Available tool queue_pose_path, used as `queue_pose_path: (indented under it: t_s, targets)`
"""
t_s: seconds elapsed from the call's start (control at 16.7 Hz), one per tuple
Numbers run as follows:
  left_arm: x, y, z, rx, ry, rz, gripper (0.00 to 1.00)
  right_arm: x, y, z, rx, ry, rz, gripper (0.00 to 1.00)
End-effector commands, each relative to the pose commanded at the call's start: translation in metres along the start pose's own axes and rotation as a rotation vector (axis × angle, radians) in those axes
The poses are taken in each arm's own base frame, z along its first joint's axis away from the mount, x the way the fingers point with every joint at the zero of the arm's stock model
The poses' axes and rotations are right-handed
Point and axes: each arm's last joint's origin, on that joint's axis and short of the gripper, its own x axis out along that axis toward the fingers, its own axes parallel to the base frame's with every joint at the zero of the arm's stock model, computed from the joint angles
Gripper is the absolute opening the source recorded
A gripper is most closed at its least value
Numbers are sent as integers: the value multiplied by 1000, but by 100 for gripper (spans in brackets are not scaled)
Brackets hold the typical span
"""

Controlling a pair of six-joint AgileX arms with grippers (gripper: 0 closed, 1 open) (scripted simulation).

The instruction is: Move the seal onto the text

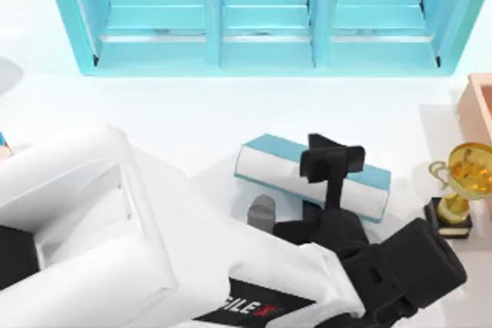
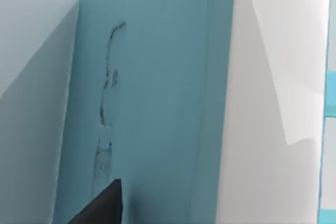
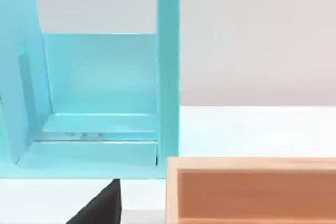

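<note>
Hovering over the book: the left gripper [image 1: 330,160], black, reaching in from the bench's near right side at the end of a bulky white AgileX arm [image 1: 115,243] that crosses from the left.
Left gripper's hold: cannot tell from here whether it is released or clenched.
Book: the text [image 1: 296,170], tipped up on its edge on the white bench [image 1: 192,113] right of centre, a narrow strip of teal cover showing, white page edges up, lying at a slight angle.
Book up close: in the left wrist view the teal cover [image 2: 157,103] carries faint dark scuff lines, with a black wedge of the gripper at its edge.
Beside the book: 1 small grey rounded shape [image 1: 261,213] just off its near left corner; I cannot tell what it is.
Trophy: gold cup on a black base [image 1: 461,190], near the book's right end but apart from it.
Box: peach-coloured open box [image 1: 480,105] at the bench's right edge, beyond the trophy.
Shelf: teal shelf unit [image 1: 261,21] with 3 bays along the far side, well apart from the book.
Right gripper: a dark wedge [image 3: 102,205] facing the shelf's end bay [image 3: 100,77] and the peach box [image 3: 252,187].
</note>
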Motion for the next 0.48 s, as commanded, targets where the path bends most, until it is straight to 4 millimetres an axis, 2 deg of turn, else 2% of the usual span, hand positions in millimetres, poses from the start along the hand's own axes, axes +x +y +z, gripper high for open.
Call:
queue_pose_path:
  t_s: [0.24, 0.48]
  targets:
    - [-16, 8, -7, -10, 21, 16, 100, 0, 0, 0, 0, 0, 0, 100]
    - [-48, 24, -12, -24, 36, 49, 100, 0, 0, 0, 0, 0, 0, 100]
